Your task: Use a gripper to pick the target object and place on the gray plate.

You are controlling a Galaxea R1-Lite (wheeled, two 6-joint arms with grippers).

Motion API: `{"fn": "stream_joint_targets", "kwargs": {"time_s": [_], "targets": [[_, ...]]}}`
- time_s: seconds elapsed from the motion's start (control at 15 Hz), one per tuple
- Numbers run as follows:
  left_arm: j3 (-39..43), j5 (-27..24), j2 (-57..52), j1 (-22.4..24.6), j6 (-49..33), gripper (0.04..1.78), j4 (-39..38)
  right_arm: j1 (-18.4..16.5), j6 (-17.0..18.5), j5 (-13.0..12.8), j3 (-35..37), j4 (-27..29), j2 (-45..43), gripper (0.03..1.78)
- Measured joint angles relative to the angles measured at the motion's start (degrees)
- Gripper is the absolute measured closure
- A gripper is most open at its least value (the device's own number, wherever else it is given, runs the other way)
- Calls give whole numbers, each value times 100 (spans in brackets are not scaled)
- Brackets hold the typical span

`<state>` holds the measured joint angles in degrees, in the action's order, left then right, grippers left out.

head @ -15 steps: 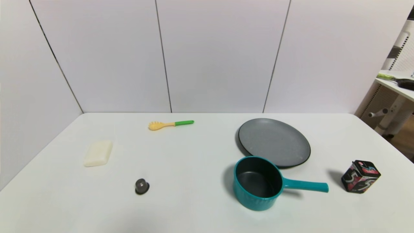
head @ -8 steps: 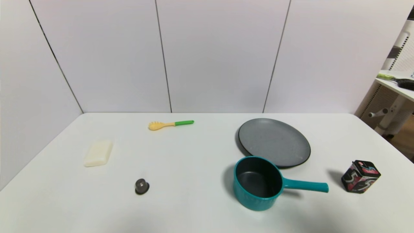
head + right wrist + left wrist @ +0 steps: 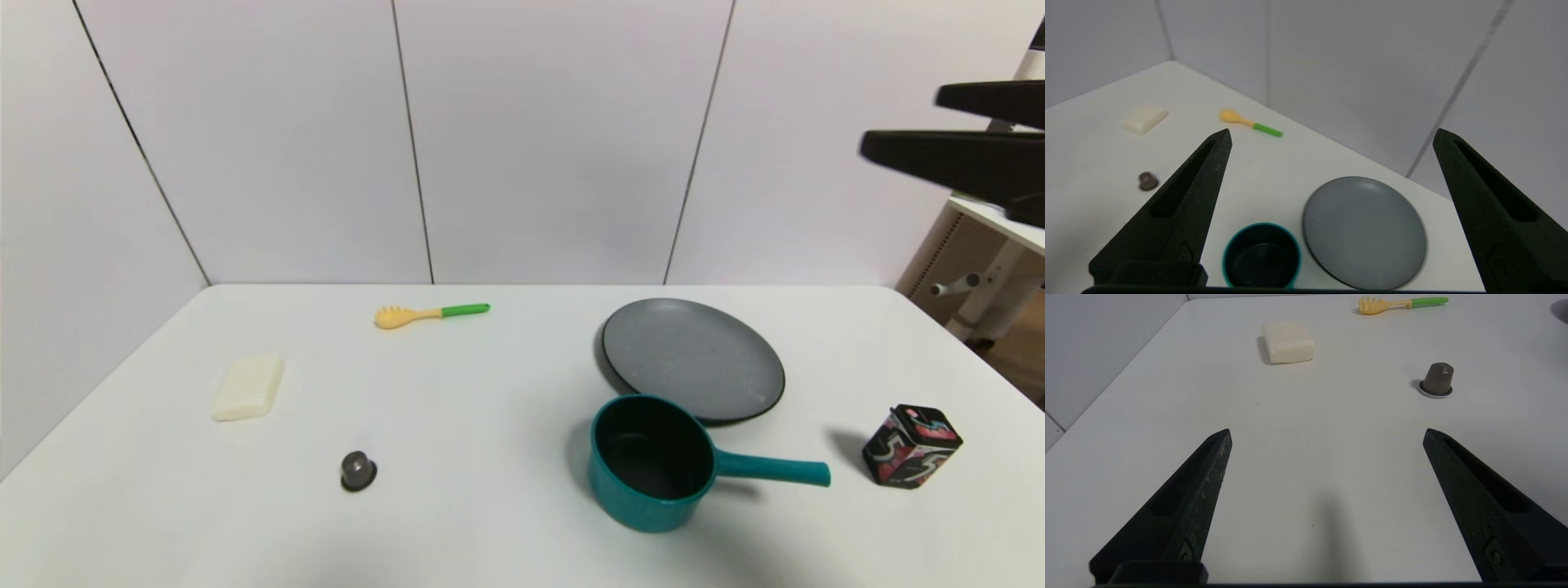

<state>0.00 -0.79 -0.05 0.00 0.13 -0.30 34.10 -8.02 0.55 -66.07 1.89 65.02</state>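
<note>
Teal saucepan (image 3: 651, 463) sits upright on the white worktop (image 3: 490, 408), near the front, right of centre; dark inside, nothing in it. Its straight handle (image 3: 771, 469) points toward the robot's right. Also seen in the right wrist view (image 3: 1262, 260), handle hidden there.

Gray plate (image 3: 693, 359) lies flat just behind the saucepan; pan rim looks to touch or barely overlap the plate's near edge, hard to tell which. Plate bare (image 3: 1365, 230).

Right gripper (image 3: 902, 122) up high at the right edge of the head view, well above the worktop and apart from the pan; jaws spread wide, holding nothing (image 3: 1331, 134).

Left gripper (image 3: 1327, 430) low over the front-left of the worktop, jaws spread wide, holding nothing; not seen in the head view.

Black patterned tin box (image 3: 912, 446) stands at the right, beyond the handle tip, not touching. Small gray cone-shaped capsule (image 3: 357, 470) front-left. Cream soap-like block (image 3: 248, 387) farther left. Yellow pasta fork with green handle (image 3: 431, 314) near the back wall.
</note>
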Motion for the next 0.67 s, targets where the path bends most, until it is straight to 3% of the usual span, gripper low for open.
{"fn": "stream_joint_targets", "kwargs": {"time_s": [0.27, 0.67], "targets": [[0, 2, 0, 0, -4, 13, -2, 820, -44, 374, 32, 45, 769, 11], [0, 0, 0, 0, -4, 13, -2, 1014, -573, 416, 1178, 28, 1408, 11]]}}
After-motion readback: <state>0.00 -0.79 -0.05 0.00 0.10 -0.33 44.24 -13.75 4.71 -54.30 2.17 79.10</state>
